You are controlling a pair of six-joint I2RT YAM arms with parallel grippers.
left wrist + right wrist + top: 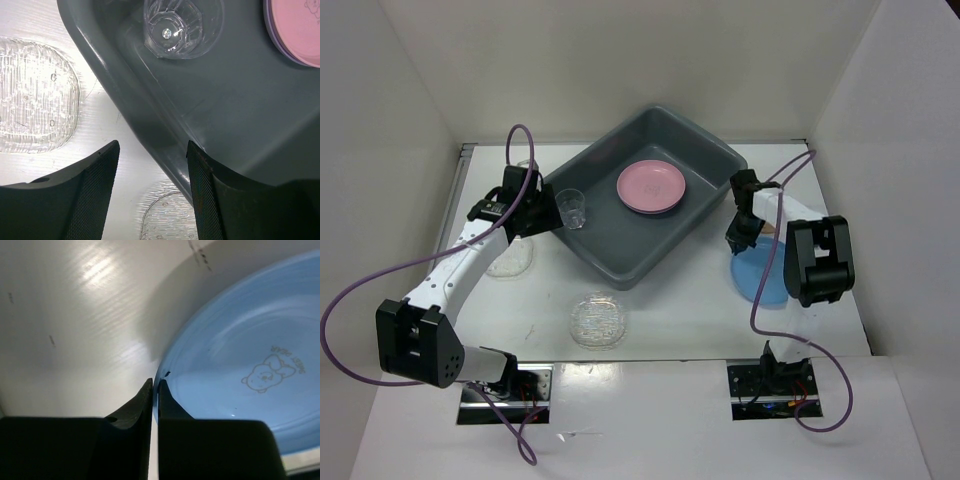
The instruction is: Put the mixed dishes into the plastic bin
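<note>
Right claw point(156, 385) looked pinched tight on the blue plate's point(240, 390) rim, on the bin-facing side. That plate was on the counter point(670, 310) just right of the bin point(610, 255), so the drop spot lay to that claw's left, close by. Left claw point(152, 150) hung spread over the bin's left wall, with the cup point(182, 27) and pink plate point(651, 186) inside.

Overhead, left wrist: plastic bin point(612, 252) in common

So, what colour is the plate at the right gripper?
The plate is blue; the right wrist view shows it best.
</note>
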